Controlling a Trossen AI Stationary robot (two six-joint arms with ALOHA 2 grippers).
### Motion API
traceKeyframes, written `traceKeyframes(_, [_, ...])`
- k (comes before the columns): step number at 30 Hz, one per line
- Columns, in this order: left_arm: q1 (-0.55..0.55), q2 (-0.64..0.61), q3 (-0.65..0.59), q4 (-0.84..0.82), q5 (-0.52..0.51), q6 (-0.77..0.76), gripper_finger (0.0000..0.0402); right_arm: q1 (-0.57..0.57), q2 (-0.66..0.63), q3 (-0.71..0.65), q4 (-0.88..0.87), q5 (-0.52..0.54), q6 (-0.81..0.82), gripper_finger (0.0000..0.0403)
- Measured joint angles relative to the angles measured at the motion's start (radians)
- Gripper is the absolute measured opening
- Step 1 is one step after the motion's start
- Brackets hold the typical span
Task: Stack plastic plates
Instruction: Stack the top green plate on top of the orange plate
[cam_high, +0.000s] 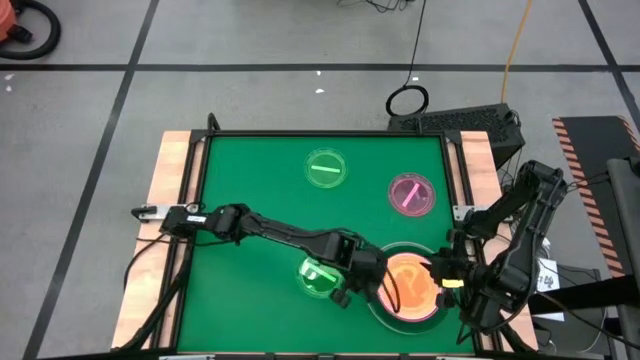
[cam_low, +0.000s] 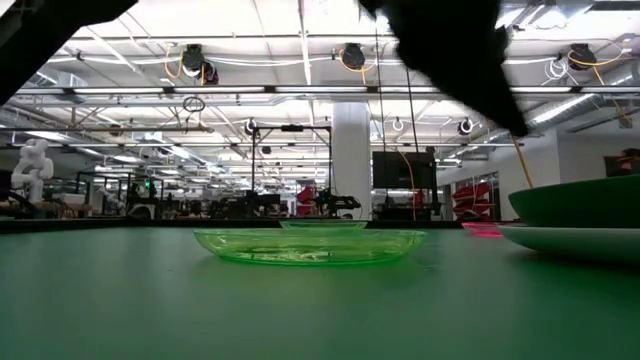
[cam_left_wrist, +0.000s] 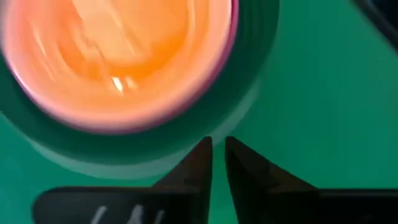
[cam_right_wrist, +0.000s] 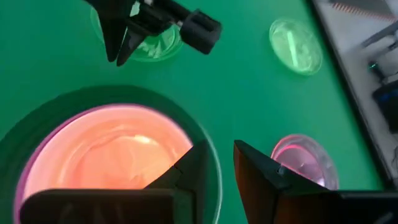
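The left arm stretches across the table, its left gripper (cam_high: 352, 280) nearly closed and empty beside the plate stack (cam_high: 408, 288). The right gripper (cam_right_wrist: 214, 165) hovers over the stack's rim, slightly parted, grasping nothing. 3 small plates lie apart: green (cam_high: 319, 277), green (cam_high: 326, 167), pink (cam_high: 411, 193).

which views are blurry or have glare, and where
Left wrist view: the orange plate on the stack is smeared with motion blur, a bright glint on it. Right wrist view: soft, with a pale sheen across the same plate. Low view: the near green plate is fairly clear, dark arm shapes at the top are unfocused, ceiling lights glare. High view: light streaks on the far green plate and pink plate.
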Motion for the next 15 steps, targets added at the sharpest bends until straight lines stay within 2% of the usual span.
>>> traceKeyframes(4, [0.011, -0.001, -0.03, -0.166, 0.007, -0.048, 0.0027, -0.008, 0.0, -0.045, 0.042, 0.057, 0.0, 0.0075])
traceKeyframes(7, [0.023, -0.007, -0.033, -0.306, -0.004, -0.076, 0.0018, -0.008, 0.001, -0.076, 0.076, 0.06, 0.0, 0.0075])
traceKeyframes(11, [0.054, -0.104, -0.03, -0.392, -0.027, -0.098, 0.001, -0.008, 0.001, -0.124, 0.124, 0.061, -0.001, 0.0075])
traceKeyframes(15, [0.079, -0.212, -0.031, -0.395, -0.033, -0.112, 0.0009, -0.008, 0.001, -0.163, 0.149, 0.059, 0.0, 0.0075])
